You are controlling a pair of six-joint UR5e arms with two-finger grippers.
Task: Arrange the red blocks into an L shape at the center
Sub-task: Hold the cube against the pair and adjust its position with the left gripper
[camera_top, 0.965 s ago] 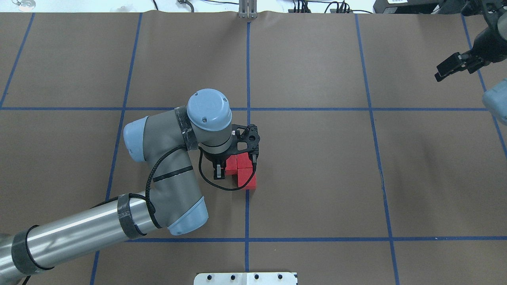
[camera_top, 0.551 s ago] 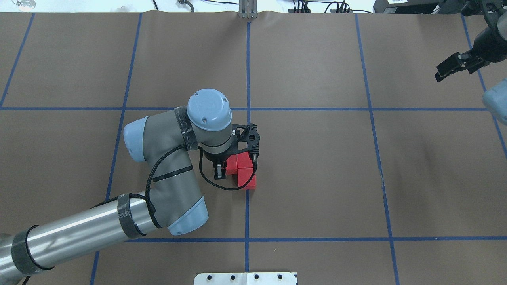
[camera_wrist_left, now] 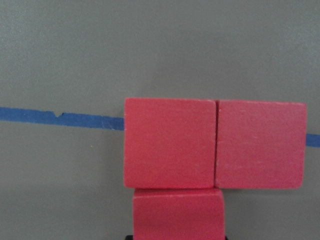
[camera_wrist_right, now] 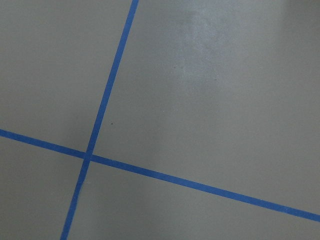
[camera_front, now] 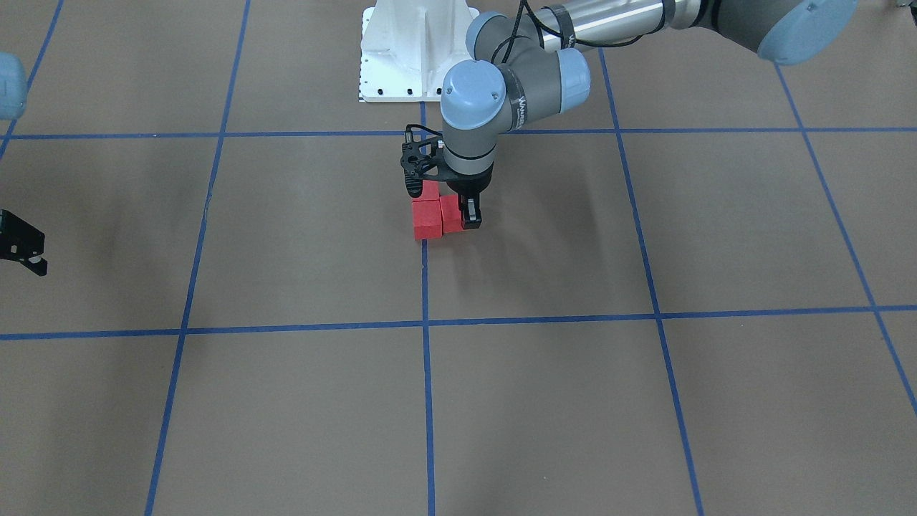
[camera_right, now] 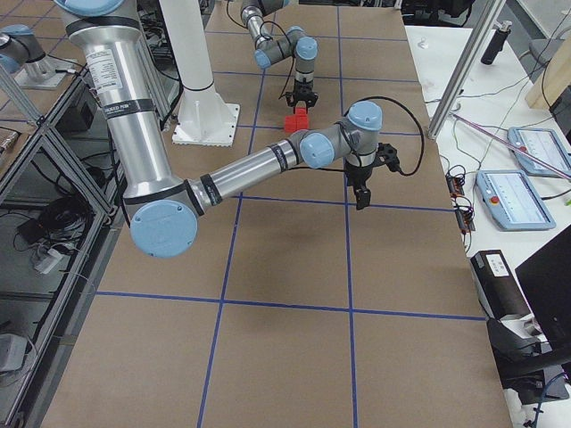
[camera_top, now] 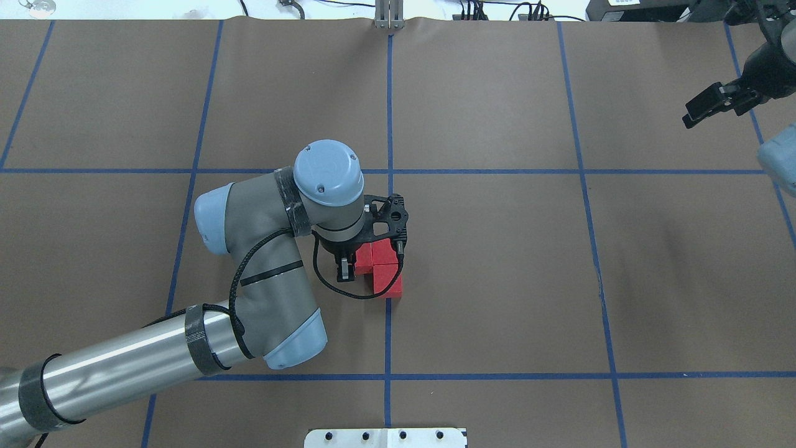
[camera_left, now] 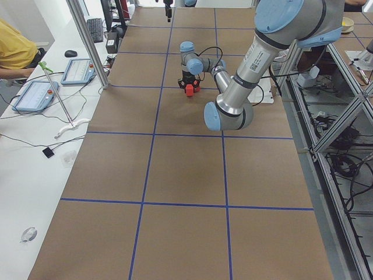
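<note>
The left gripper (camera_front: 458, 213), in the front view, stands upright over the blocks (camera_front: 428, 219), one finger (camera_front: 470, 215) just beside the outer block; it clamps a block. Overhead, the three touch in an L on the tape line (camera_top: 388, 336) at the center (camera_top: 423, 274). The wrist view shows tight seams. They look light, rigid, matte; pinch opposite free faces.

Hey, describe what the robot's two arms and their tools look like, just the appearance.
The left arm is a silver metal tube with grey joints, light-blue round caps and black bands; a black cable loops along it to the black left tool. The right arm matches: silver tube with a printed label, grey joints, blue caps and a black right tool.
</note>
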